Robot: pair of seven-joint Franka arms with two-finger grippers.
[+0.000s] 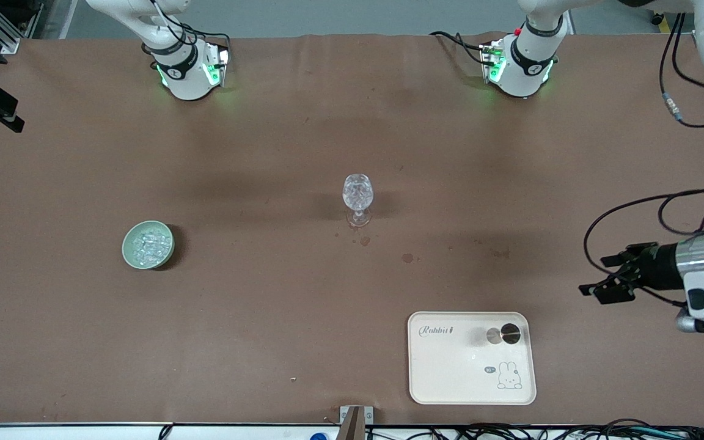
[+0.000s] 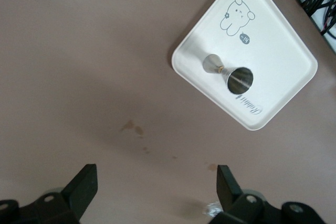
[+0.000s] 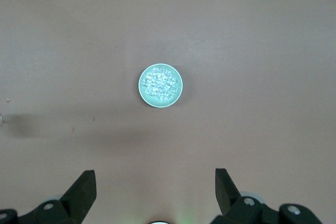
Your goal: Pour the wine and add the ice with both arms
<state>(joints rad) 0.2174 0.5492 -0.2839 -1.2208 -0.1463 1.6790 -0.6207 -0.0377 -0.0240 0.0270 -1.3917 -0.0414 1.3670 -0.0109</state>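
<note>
Ice [image 1: 148, 244] fills the green bowl [image 1: 128, 253] mid-left of the front view. Both grippers, left [image 1: 602, 276] and right [image 3: 155, 190], hang spread and empty; reaching for the jigger [image 1: 503, 334] looks next.

Cream rabbit-print tray [image 1: 450, 379] [image 2: 283, 35] near front camera; steel jigger [image 1: 503, 334] [image 2: 229, 73] standing on it.

Left hand [image 1: 599, 278] open, right hand [image 3: 155, 190] open, aloft

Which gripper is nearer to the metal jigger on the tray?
Left. The left gripper, jaws open, hangs beside the tray that holds the jigger. The right gripper, also open, is high over the bowl of ice, toward the right arm's end.
</note>
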